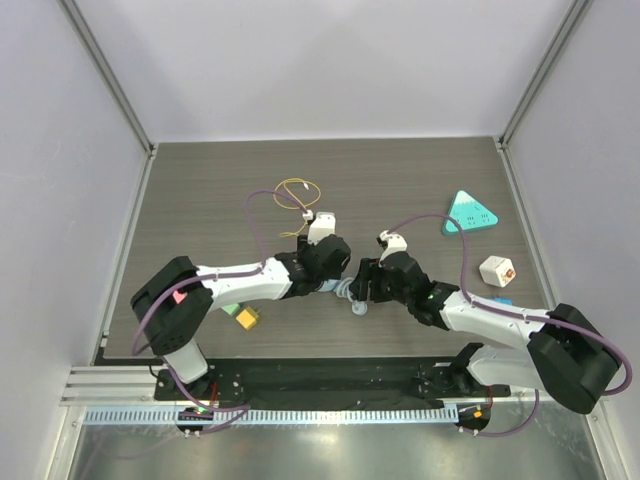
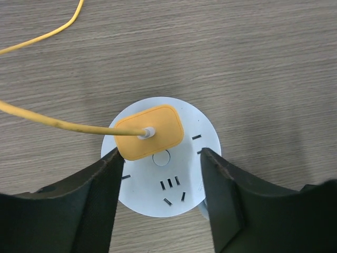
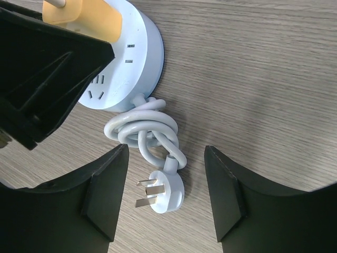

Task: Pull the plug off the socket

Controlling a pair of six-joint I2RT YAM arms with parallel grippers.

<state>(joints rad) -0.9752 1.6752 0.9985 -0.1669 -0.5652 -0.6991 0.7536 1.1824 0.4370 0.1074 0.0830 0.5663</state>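
Observation:
A round white socket (image 2: 174,176) lies on the wooden table with a yellow plug (image 2: 149,132) seated in it; a yellow cable (image 2: 52,122) runs off to the left. My left gripper (image 2: 161,154) is open, one finger on each side of the socket, the left fingertip right by the plug's edge. In the right wrist view the socket (image 3: 129,58) and plug (image 3: 89,18) are at the top left, partly hidden by the left gripper's finger (image 3: 47,68). My right gripper (image 3: 166,150) is open above the socket's white coiled cord (image 3: 145,126) and its three-prong plug (image 3: 166,192).
In the top view both grippers (image 1: 335,262) (image 1: 366,280) meet at the table's middle. The yellow cable loops behind them (image 1: 297,193). A teal triangle (image 1: 469,213) and a white cube (image 1: 497,270) lie at the right; a yellow block and a green block (image 1: 246,317) lie by the left arm.

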